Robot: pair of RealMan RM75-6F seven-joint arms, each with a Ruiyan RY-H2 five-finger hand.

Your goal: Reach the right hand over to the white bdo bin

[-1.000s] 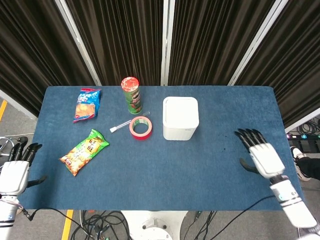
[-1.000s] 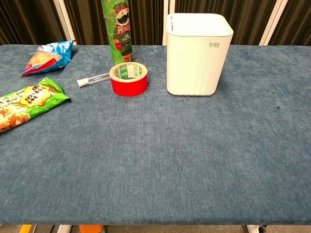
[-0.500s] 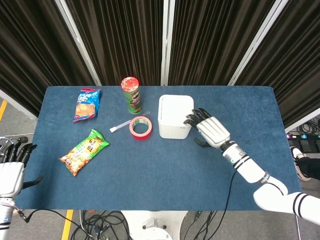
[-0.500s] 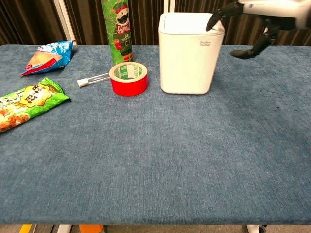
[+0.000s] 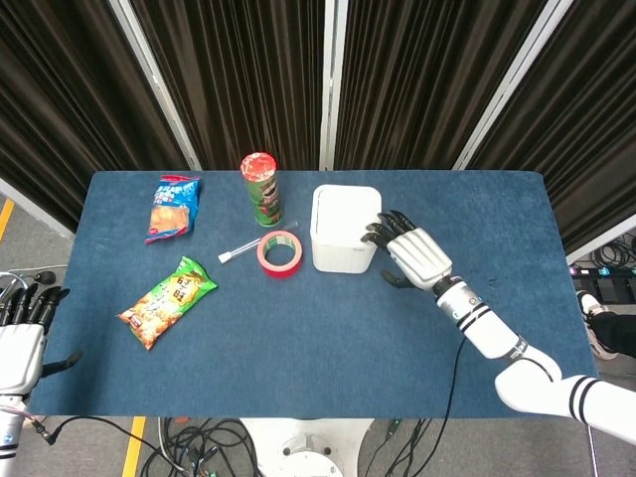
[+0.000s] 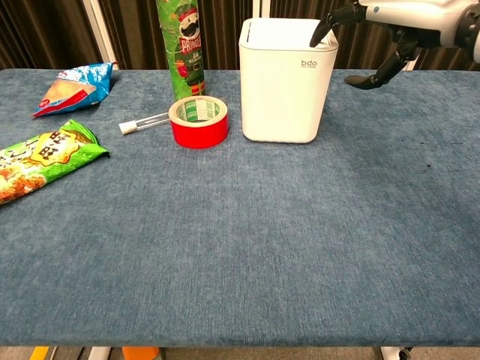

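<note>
The white bdo bin [image 5: 342,228] [image 6: 285,82] stands upright near the middle of the blue table, its logo facing me in the chest view. My right hand [image 5: 412,253] [image 6: 405,22] is against the bin's right side, fingertips touching its top right rim, thumb spread below, holding nothing. My left hand [image 5: 22,333] hangs off the table's front left corner, fingers apart, empty; the chest view does not show it.
A red tape roll [image 5: 279,252] [image 6: 198,121] lies just left of the bin, with a clear tube [image 5: 238,248] beside it. A green Pringles can [image 5: 262,189] stands behind. Two snack bags [image 5: 169,301] [image 5: 173,207] lie at the left. Dark curtains back the table [image 5: 298,338].
My right hand swung from the table's right edge to the bin's right side. The bin has slid left, closer to the tape roll. The left hand barely moved.
</note>
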